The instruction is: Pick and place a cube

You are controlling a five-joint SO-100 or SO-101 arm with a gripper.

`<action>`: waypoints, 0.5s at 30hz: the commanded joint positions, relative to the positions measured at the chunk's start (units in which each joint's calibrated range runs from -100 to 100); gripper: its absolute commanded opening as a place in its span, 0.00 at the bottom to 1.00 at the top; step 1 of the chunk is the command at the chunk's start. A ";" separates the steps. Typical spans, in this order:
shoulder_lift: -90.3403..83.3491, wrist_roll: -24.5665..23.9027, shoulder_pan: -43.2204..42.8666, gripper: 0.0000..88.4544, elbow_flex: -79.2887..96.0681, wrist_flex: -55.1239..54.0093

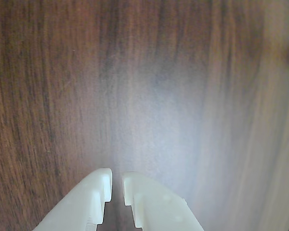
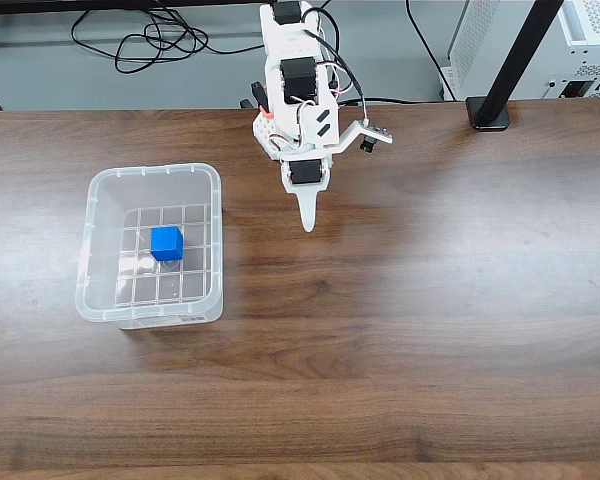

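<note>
A small bright blue cube (image 2: pixel 166 243) rests on the grid floor inside the clear plastic bin (image 2: pixel 94 262), left of centre in the fixed view. My white gripper (image 2: pixel 308 224) hangs over bare table well to the right of the bin, pointing toward the front edge. In the wrist view the gripper (image 1: pixel 117 179) enters from the bottom with its two white fingers nearly touching and only a thin gap between them. Nothing is held; wood grain lies beyond the tips.
The wooden table (image 2: pixel 430 300) stretches wide to the right and front of the arm. A black stand base (image 2: pixel 489 113) sits at the back right. Black cables (image 2: pixel 160 45) lie behind the table at the back left.
</note>
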 commanded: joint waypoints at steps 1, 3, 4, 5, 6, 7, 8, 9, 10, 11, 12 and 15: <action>-6.69 0.24 0.44 0.02 0.02 3.40; -7.02 0.35 0.07 0.02 0.20 3.48; -7.02 0.45 0.07 0.02 0.20 3.48; -7.02 0.77 0.07 0.02 0.20 3.57; -7.02 0.98 0.07 0.02 0.20 3.74; -7.02 0.98 0.07 0.02 0.20 3.83; -7.02 0.98 0.07 0.02 0.20 3.91; -7.02 0.88 0.22 0.02 0.20 3.91; -7.02 0.82 0.37 0.02 0.20 3.91; -7.02 0.77 0.37 0.02 0.20 4.00; -7.02 0.77 0.37 0.02 0.11 4.51; -7.02 0.72 0.37 0.02 -0.34 6.13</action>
